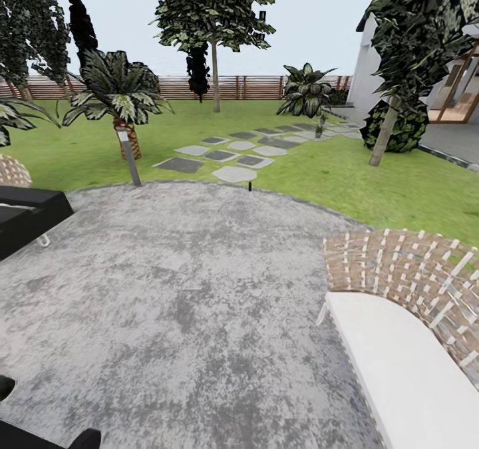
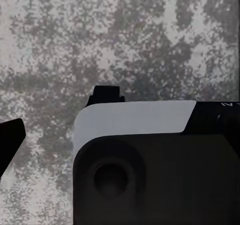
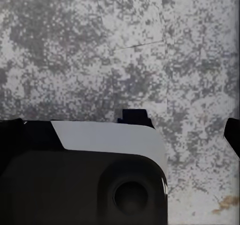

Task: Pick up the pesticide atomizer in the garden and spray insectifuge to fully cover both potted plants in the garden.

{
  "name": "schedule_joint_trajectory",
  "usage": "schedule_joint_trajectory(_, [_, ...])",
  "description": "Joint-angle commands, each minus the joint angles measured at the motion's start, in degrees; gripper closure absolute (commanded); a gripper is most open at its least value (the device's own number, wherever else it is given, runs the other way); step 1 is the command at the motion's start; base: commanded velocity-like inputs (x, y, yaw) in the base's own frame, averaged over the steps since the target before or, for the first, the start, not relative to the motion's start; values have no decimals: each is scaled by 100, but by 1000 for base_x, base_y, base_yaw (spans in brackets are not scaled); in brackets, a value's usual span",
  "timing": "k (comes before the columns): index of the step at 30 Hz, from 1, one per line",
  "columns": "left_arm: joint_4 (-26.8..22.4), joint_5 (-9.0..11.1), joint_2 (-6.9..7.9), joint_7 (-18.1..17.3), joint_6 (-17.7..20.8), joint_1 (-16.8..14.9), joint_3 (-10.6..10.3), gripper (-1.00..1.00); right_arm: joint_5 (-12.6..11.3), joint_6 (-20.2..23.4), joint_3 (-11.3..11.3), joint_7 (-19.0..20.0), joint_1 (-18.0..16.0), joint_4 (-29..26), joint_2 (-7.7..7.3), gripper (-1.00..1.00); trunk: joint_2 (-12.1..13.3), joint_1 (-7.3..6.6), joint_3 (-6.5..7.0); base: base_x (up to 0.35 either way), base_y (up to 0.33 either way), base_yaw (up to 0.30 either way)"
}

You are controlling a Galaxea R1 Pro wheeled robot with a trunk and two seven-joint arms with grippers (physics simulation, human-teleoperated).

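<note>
Open patio (image 1: 199,289) — lawn (image 1: 346,176) beyond

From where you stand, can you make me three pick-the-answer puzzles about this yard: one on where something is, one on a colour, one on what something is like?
1. Where are the stepping stones?
A. on the lawn
B. on the chair
C. on the fence

2. What colour is the chair cushion?
A. red
B. white
C. blue

3. How does the post by the palm stand?
A. lying flat
B. buried
C. upright, slightly tilted

Answers:
1 A, the stones lie in the lawn beyond the grey patio.
2 B, the cushion on the woven chair is white.
3 C, the post rises at the patio's edge, leaning a little.
</note>
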Motion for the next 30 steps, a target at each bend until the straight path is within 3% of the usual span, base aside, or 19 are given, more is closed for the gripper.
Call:
schedule_joint_trajectory(1, [5,2,-1,3,-19,-4,13,-100,-2,-17,1,4,-2,4,0,-100,-2,3,-5,301,-78,0])
schedule_joint_trajectory(30, [5,2,-1,5,-19,0,13,-100,-2,-17,1,5,2,4,-2,-100,-2,3,-5,301,-10,0])
